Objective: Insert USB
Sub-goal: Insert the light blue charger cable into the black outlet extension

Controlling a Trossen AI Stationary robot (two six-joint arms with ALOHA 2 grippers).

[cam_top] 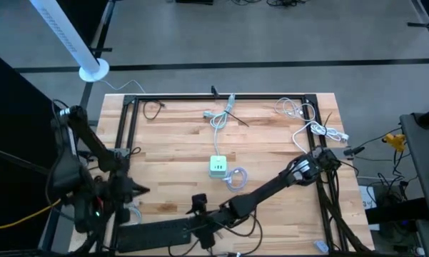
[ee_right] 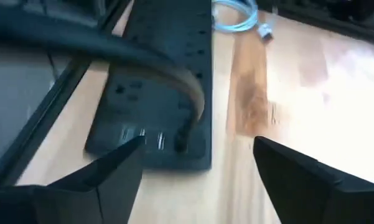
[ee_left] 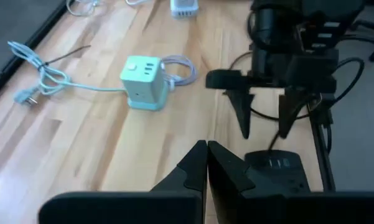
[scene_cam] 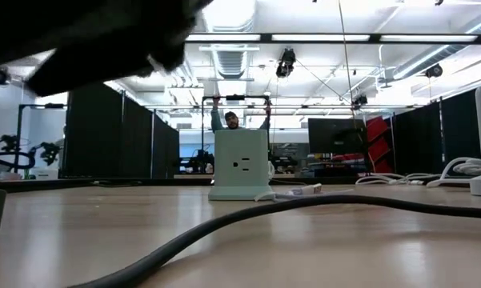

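Observation:
A black power strip (ee_right: 165,81) lies along the table's near edge (cam_top: 164,232). A black cable (ee_right: 143,53) arcs down to its end face, and the cable's plug (ee_right: 182,140) sits in a port beside the USB ports (ee_right: 150,140). My right gripper (ee_right: 198,142) hangs open just above that end of the strip (ee_left: 277,165), fingers pointing down on either side of the cable and touching nothing (ee_left: 264,134). At the near left, my left gripper (ee_left: 206,148) is shut and empty, raised above the table (cam_top: 144,190).
A pale green cube socket (cam_top: 218,166) with a white cable stands mid-table (ee_left: 143,81). More white cables and a white strip (cam_top: 328,132) lie at the far right. A black frame (cam_top: 221,96) borders the table. A thick black cable (scene_cam: 304,204) crosses the near table.

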